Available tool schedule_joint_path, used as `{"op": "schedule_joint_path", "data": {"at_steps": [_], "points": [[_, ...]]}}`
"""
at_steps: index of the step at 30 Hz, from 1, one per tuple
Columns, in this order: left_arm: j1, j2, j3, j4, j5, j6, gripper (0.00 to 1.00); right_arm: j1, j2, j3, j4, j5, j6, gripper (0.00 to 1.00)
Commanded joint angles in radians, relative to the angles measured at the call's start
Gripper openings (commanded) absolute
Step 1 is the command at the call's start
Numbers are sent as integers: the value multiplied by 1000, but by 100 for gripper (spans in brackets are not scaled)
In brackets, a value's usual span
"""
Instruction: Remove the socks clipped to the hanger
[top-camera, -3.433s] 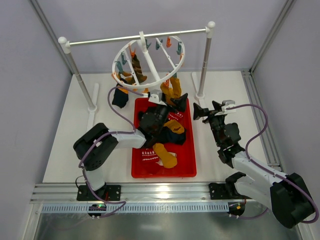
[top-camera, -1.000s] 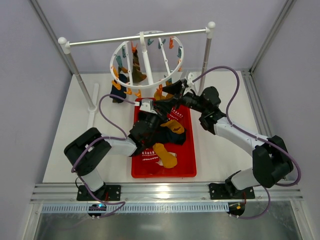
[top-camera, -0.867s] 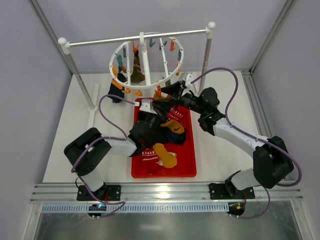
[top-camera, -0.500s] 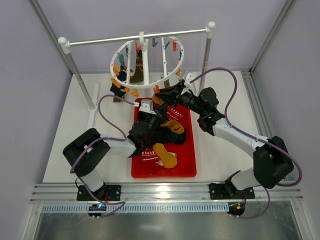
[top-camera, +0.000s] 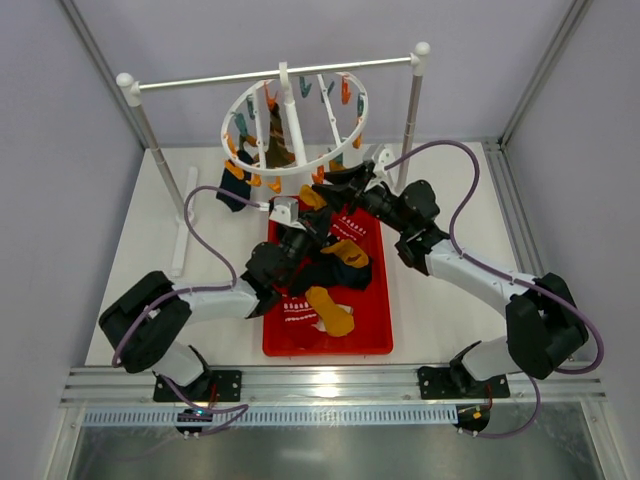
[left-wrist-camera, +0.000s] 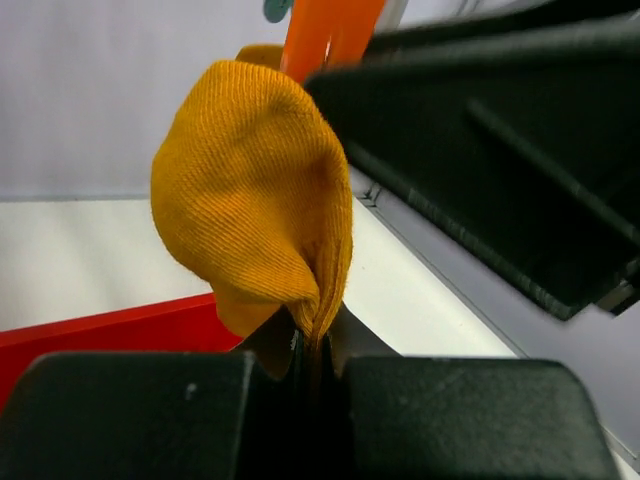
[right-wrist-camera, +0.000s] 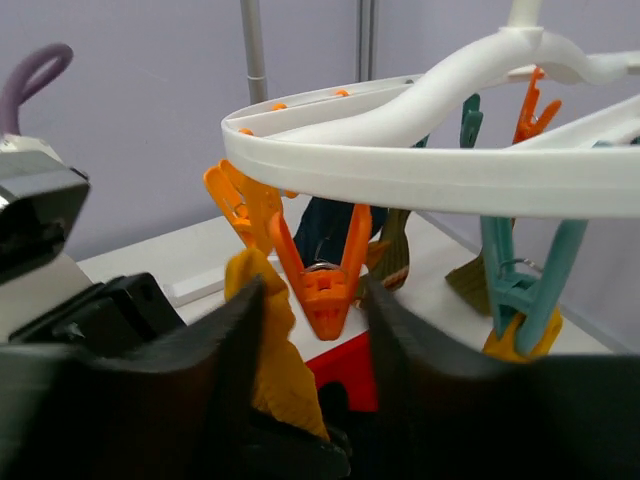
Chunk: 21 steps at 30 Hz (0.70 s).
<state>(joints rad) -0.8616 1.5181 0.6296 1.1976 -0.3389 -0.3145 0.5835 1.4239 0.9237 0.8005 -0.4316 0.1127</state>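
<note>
A red tray lies midway along the table, nearer its front edge than its far one, with loose socks in mustard and dark colours heaped in it. Above the tray's far end the left gripper has its jaws pressed fully together on the lower fold of a mustard sock, whose top runs up to an orange clip. From the right, the right gripper meets the same spot: its jaws are partly closed about that clip, one finger standing clear of it on each side, with the mustard sock hanging just beside the left finger. The clip belongs to the near rim of the hanger, a white ring carrying orange and teal clips. A navy sock hangs from the ring's left side, and an olive-brown sock hangs inside the ring. The hanger hooks over a silver bar that spans the far edge of the table.
</note>
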Motion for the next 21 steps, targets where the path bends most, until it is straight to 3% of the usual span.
{"op": "schedule_joint_path", "data": {"at_steps": [1, 6, 7, 8, 14, 21], "points": [[4, -94, 2, -125, 81, 6, 0, 6, -68, -38, 46, 31, -10, 64], [3, -203, 31, -375, 185, 20, 0, 7, -182, -143, 20, 69, -30, 86], [3, -216, 51, -424, 207, 32, 0, 6, -206, -184, 14, 76, -36, 97], [3, -243, 62, -523, 224, 35, 0, 7, -229, -206, 6, 88, -41, 100], [3, -314, 41, -688, 293, 22, 2, 6, -387, -344, -75, 272, -74, 100], [3, -283, -44, -675, 282, -20, 0, 6, -503, -413, -142, 459, -96, 100]]}}
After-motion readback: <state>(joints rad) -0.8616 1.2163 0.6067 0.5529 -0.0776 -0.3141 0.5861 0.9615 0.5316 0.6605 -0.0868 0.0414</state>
